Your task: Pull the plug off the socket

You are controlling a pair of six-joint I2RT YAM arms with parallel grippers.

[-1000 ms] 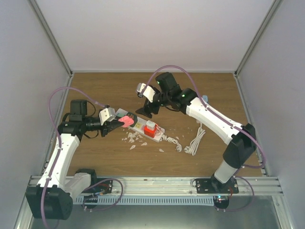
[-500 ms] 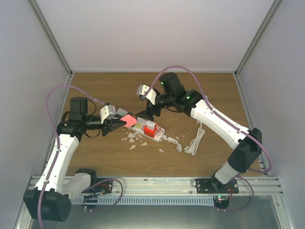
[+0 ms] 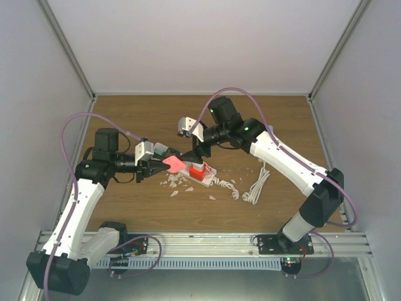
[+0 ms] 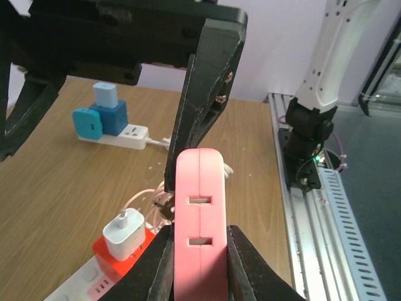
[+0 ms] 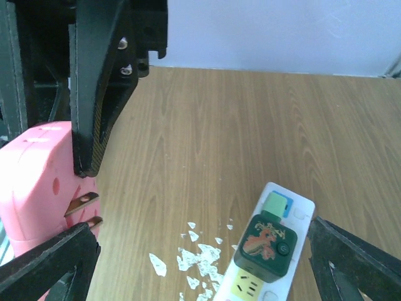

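Left gripper (image 4: 200, 237) clamps pink plug (image 4: 200, 188), prongs seemingly clear; right gripper (image 5: 202, 226) spread wide, empty, over power strip (image 5: 301, 210). Withdraw straight, avoid twisting.

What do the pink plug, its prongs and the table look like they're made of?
The pink plug looks like moulded plastic, smooth and matte, with a seam down the middle. Its prongs look like bare metal with a brassy sheen. The table shows wood grain with low sheen, possibly laminate rather than solid wood.

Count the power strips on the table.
2. One power strip lies mid-table, carrying the red adapter; the other strip sits at the far right with blue adapters, mostly hidden from the top camera.
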